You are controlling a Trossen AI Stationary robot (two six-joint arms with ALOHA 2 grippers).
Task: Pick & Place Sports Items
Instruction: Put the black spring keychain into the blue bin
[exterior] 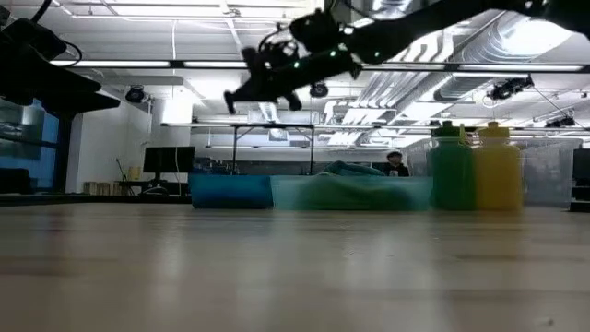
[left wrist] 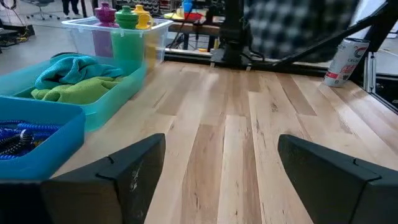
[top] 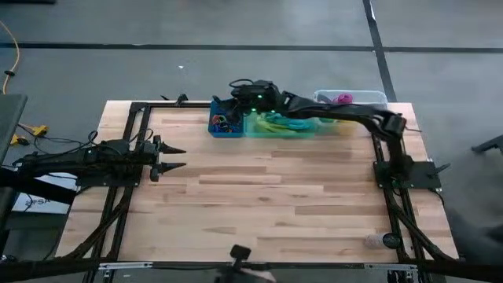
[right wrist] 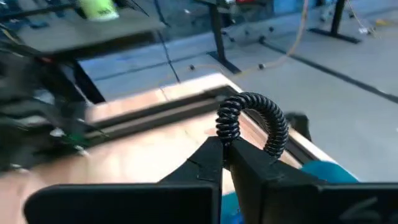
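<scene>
My right gripper reaches over the table's far edge, just above the blue bin, and is shut on a black coiled rubbery ring. The blue bin holds blue coiled rings. Beside it, a green bin holds a teal cloth and a lime-green cloth. A clear bin holds purple, green and yellow bottles. My left gripper waits open at the table's left, with nothing between its fingers. My right gripper pinches the black ring's near part between its two fingertips. The fingers lie nearly level and come from the table's right. The rest of the ring arches out past the fingertips, clear of the table and bins.
The three bins stand in a row along the far edge. A can lies near the front right corner. Bare wooden tabletop spreads between the arms. Black frame rails run along the table's edges.
</scene>
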